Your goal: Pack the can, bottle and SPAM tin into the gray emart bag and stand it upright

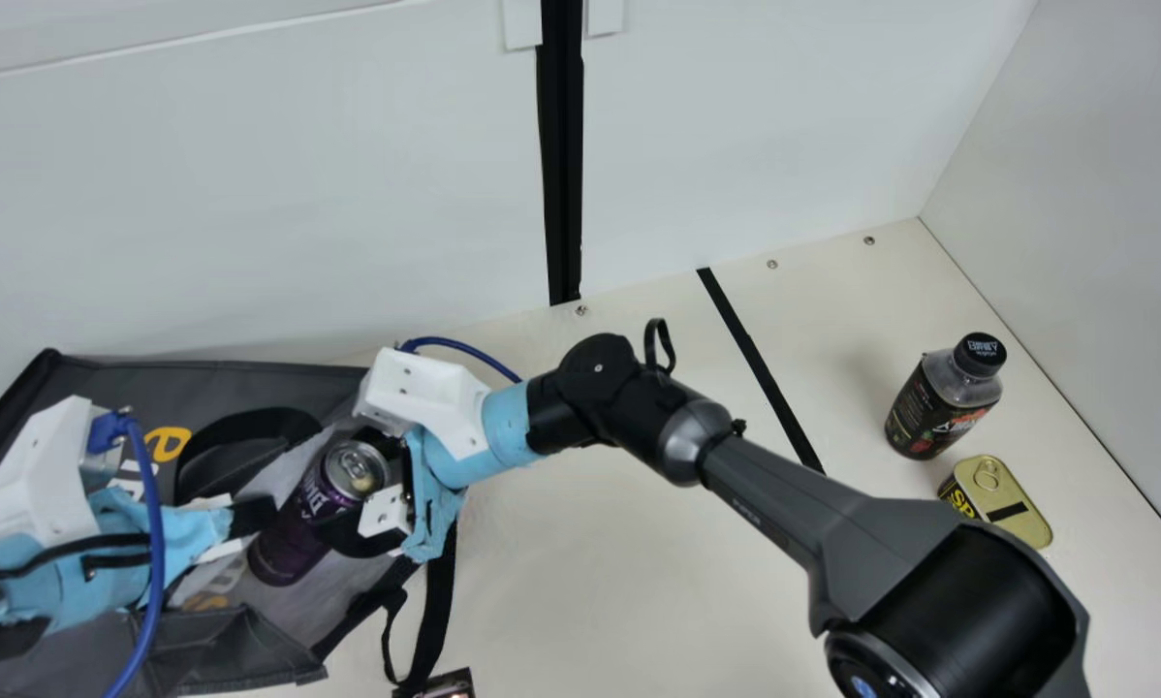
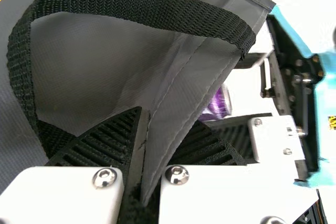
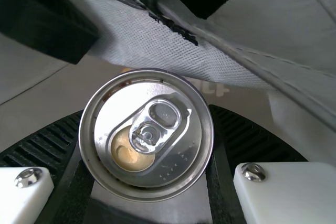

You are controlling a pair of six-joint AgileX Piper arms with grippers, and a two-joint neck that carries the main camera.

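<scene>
Fingers clasp purple metal can (image 1: 288, 538)

The black ribbed right gripper (image 1: 346, 499) holds it in the gray fabric emart bag's (image 1: 270, 378) mouth — silver lid, ring tab, tan oval opening. The left gripper (image 1: 253, 516) pinches the bag's edge. Dark-labelled, black-capped bottle (image 1: 925, 412) and yellow SPAM tin (image 1: 1021, 526) stand close together.

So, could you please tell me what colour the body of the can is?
The can's body is dark purple, seen best in the main view.

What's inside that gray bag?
The purple can is in the gray bag, between the right arm's fingers. Whatever lies behind the can or those fingers is covered and can't be seen.
</scene>
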